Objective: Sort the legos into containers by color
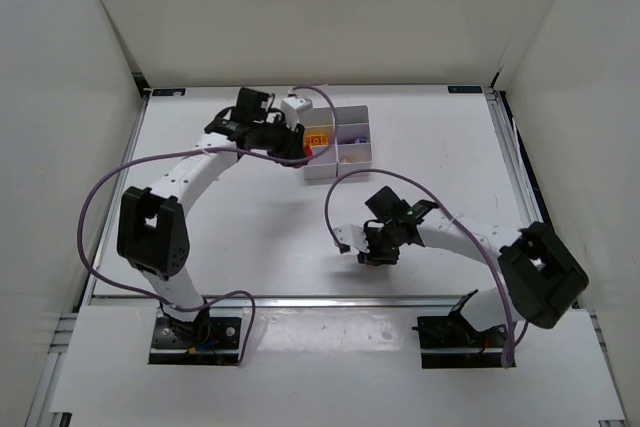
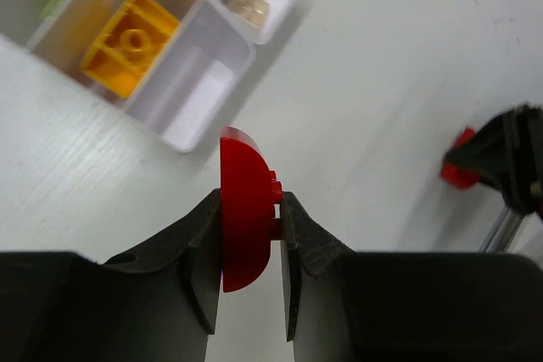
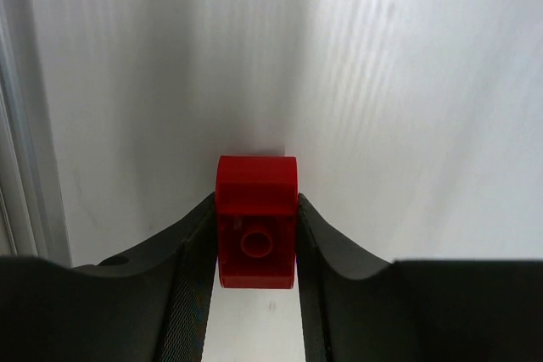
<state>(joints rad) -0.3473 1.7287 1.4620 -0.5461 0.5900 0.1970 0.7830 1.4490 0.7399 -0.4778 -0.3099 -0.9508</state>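
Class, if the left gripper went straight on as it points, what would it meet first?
Probably bare table just in front of the bins, at their near corner; its held red brick would touch first. Depth unclear.

White table within plain white walls

top external: high, far, looking down on table | wrists: close, downward | left wrist/top share containers

The left arm and right arm share white tubular links, chunky black joint housings, a looping purple cable each, and matte black curved fingers.
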